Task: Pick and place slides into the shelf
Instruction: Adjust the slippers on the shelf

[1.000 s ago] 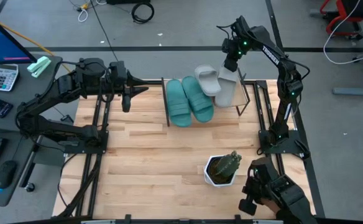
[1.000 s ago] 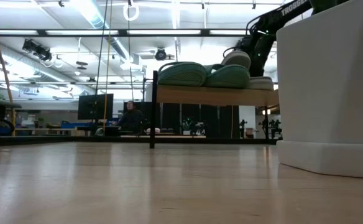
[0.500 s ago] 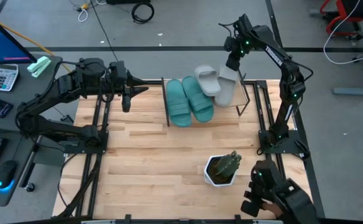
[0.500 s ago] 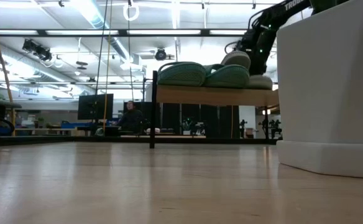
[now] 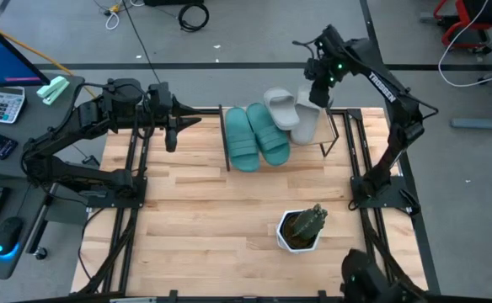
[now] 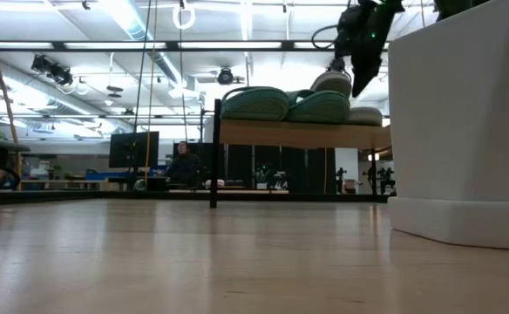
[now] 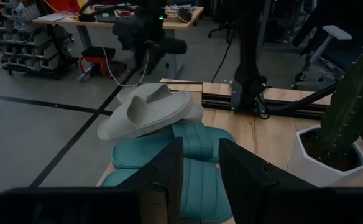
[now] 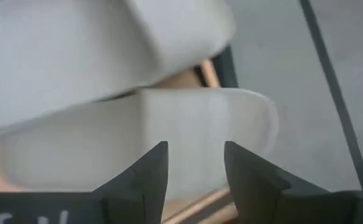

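Note:
The shelf (image 5: 331, 128) stands at the table's far middle, its plank top (image 6: 298, 133) on thin black legs. Two teal slides (image 5: 256, 136) lie side by side on it. To their right lies a grey slide (image 5: 307, 124) flat on the plank. The other grey slide (image 5: 280, 106) rests tilted across it and the nearer teal slide (image 7: 145, 114). My right gripper (image 5: 318, 94) hangs open just above the grey pair's far end (image 8: 200, 130), touching nothing. My left gripper (image 5: 171, 139) waits open over the table's far left, with nothing between its fingers (image 7: 200, 180).
A white pot with a cactus (image 5: 301, 229) stands near the table's front right and fills the right of the low view (image 6: 464, 122). A desk with a calculator (image 5: 3, 105) adjoins the left side. A person (image 6: 185, 161) sits far off in the room.
My right gripper has opened, then risen clear above the shelf. The upper grey slide stays tilted on the other grey slide and the teal one.

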Robot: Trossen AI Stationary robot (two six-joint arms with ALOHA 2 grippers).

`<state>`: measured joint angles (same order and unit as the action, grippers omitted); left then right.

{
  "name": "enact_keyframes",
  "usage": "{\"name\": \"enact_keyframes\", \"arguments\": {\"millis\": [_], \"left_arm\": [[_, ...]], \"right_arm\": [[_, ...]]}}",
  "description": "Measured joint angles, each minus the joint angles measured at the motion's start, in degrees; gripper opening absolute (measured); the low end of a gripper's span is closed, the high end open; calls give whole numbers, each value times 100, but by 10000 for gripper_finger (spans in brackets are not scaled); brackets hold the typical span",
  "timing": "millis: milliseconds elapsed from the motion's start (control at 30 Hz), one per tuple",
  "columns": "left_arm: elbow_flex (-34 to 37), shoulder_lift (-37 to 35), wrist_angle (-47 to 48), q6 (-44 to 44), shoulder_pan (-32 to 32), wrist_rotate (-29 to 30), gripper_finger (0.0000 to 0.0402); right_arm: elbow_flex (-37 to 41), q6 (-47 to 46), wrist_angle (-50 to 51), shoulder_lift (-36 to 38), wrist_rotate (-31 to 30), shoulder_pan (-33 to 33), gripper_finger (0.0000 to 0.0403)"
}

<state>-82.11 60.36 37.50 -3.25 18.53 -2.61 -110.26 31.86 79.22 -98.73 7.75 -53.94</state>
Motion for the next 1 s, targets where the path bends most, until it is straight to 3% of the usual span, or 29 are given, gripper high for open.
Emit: {"name": "enact_keyframes", "arguments": {"millis": [200, 333, 467, 567, 700, 833, 1000], "left_arm": [[0, 0, 22, -2, -1, 0, 107], [0, 0, 59, -39, -1, 2, 107], [0, 0, 59, -44, -1, 2, 107], [0, 0, 59, -75, -1, 1, 107], [0, 0, 17, -91, -1, 2, 107], [0, 0, 20, -16, -1, 0, 107], [0, 0, 22, 70, -1, 2, 107]], "right_arm": [[90, -436, 468, 377, -33, 518, 158], [928, -671, 424, 915, -14, 630, 151], [2192, -696, -432, 1668, -105, 608, 149], [2845, -569, -1369, 2067, -685, 595, 149], [3396, -120, -2254, 2381, -1241, 656, 149], [3840, 157, -2314, 2454, -1288, 790, 148], [4231, 574, -2987, 2539, -1993, 1224, 148]]}}
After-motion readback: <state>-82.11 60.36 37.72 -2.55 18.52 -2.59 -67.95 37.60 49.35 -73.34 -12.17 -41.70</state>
